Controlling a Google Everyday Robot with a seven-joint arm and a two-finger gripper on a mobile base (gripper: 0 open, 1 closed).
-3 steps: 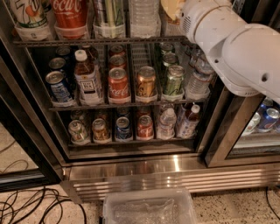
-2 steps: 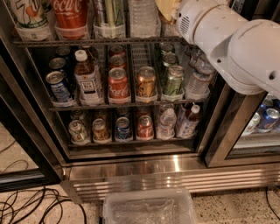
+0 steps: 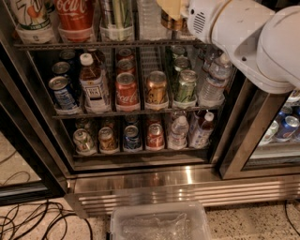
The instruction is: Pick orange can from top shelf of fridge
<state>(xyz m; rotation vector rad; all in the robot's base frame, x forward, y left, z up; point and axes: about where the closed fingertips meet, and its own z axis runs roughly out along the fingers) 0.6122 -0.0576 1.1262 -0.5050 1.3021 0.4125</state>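
Note:
The fridge [image 3: 187, 187] stands open in front of me, with black door frames and a ribbed steel base. Its top shelf [image 3: 93, 45] is a grey wire rack holding tall drinks in clear cups. The orange can [image 3: 168, 23] shows as a copper-coloured strip at the right end of that shelf, mostly hidden. My gripper [image 3: 171, 8] is at the top edge of the camera view, right over and in front of the can. The white arm [image 3: 243, 37] reaches in from the upper right.
On the top shelf stand a white-green can [image 3: 28, 16], a large red cola can [image 3: 75, 16], a striped tall can [image 3: 117, 16] and a clear bottle [image 3: 150, 18]. The middle rack holds a short orange can [image 3: 156, 88] and a red cola can [image 3: 126, 89]. A clear plastic bin [image 3: 159, 222] and cables [image 3: 42, 220] lie on the floor.
The arm and gripper have shifted a little to the left along the top shelf, carrying the orange can along. Nothing in the fridge but the can has moved.

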